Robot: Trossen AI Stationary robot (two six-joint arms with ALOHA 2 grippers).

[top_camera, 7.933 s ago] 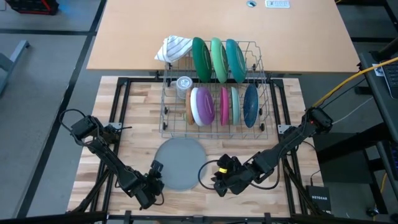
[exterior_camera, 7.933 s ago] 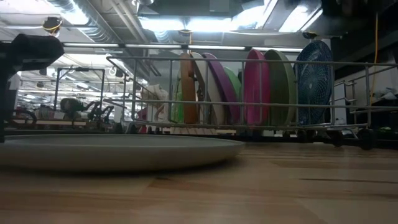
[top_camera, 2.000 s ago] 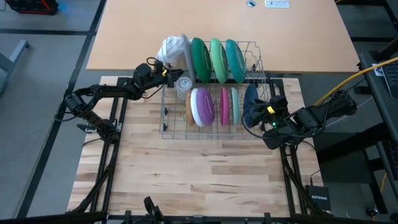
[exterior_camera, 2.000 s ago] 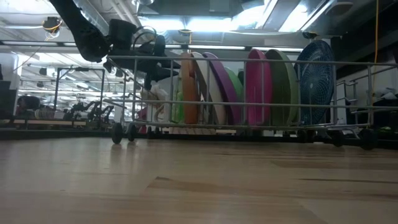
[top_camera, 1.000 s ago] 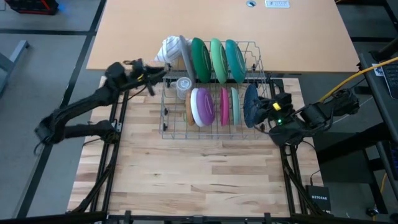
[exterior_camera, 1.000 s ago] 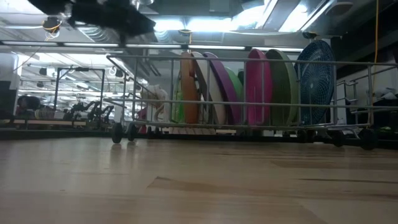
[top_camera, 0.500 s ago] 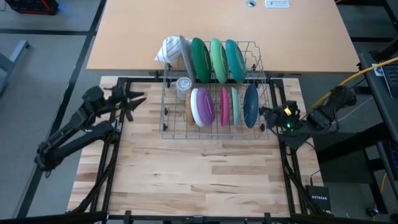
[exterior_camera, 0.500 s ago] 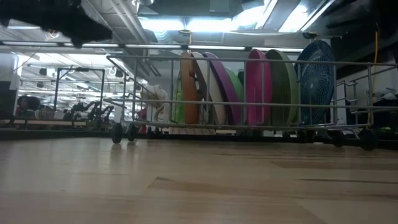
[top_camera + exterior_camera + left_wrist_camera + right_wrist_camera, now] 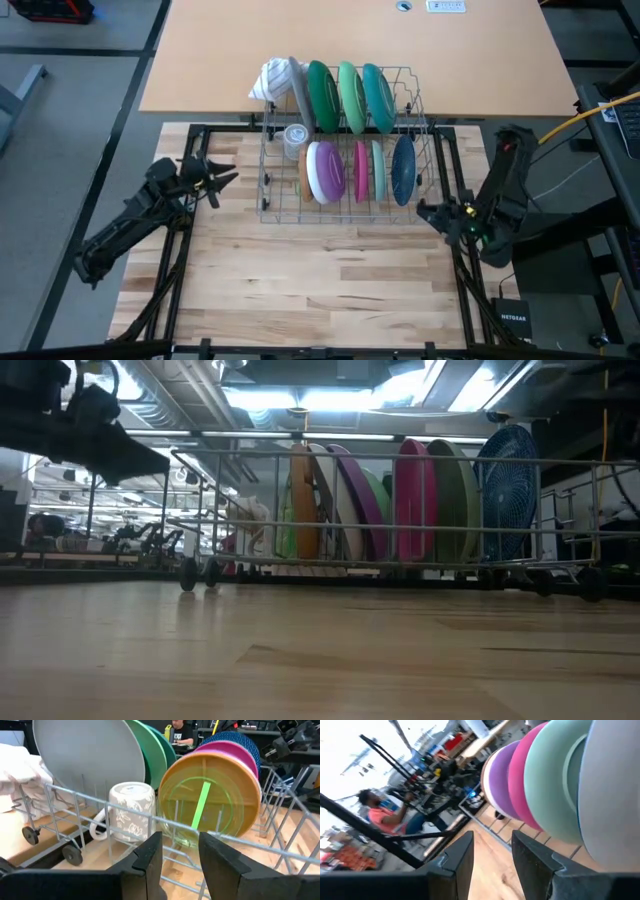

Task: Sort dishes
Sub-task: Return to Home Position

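The dishes (image 9: 325, 170) are stood on edge in the wire rack (image 9: 340, 217) at the far middle of the table (image 9: 300, 290), with their faces turned left and right. A gray plate (image 9: 299, 92), dark green plate (image 9: 322, 95), green plate (image 9: 350, 95) and teal plate (image 9: 378, 95) are lined across the back row. A tan dish (image 9: 303, 176), purple dish (image 9: 330, 172), pink dish (image 9: 361, 170), pale green dish (image 9: 377, 168) and blue dish (image 9: 403, 170) are lined across the front. The left gripper (image 9: 222, 175) is held left of the rack and the right gripper (image 9: 425, 212) near its front right corner. The fingers of both are parted and empty.

Plates (image 9: 350, 95) stand in two rows inside the rack (image 9: 280, 190). A cup (image 9: 295, 134) sits at its left, a cloth (image 9: 270, 78) apparently over its back-left corner.
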